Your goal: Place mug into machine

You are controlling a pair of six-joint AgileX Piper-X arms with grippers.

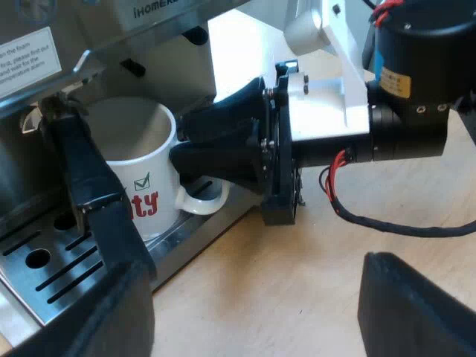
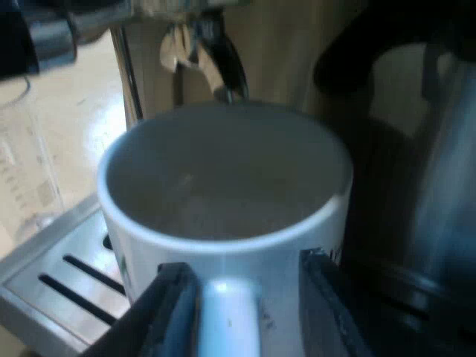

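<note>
A white mug point(image 1: 134, 149) with red lettering stands upright on the slotted drip tray point(image 1: 52, 268) of the espresso machine point(image 1: 149, 30). The right gripper point(image 1: 182, 145) reaches in at the mug's handle point(image 1: 199, 202). Close up, the mug point(image 2: 223, 186) is under the spouts point(image 2: 201, 52), and my right gripper point(image 2: 245, 264) is open around the handle point(image 2: 230, 312): one finger lies against it and the other stands off with a small gap. My left gripper point(image 1: 223, 223) is wide open, with both fingers back from the mug in front of the machine and nothing between its fingers.
A measuring glass point(image 2: 22, 171) stands on the wooden table beside the drip tray point(image 2: 67, 275). A dark shape and a shiny metal surface point(image 2: 446, 186) stand close to the mug's other side. The light wooden table point(image 1: 297, 297) lies before the machine.
</note>
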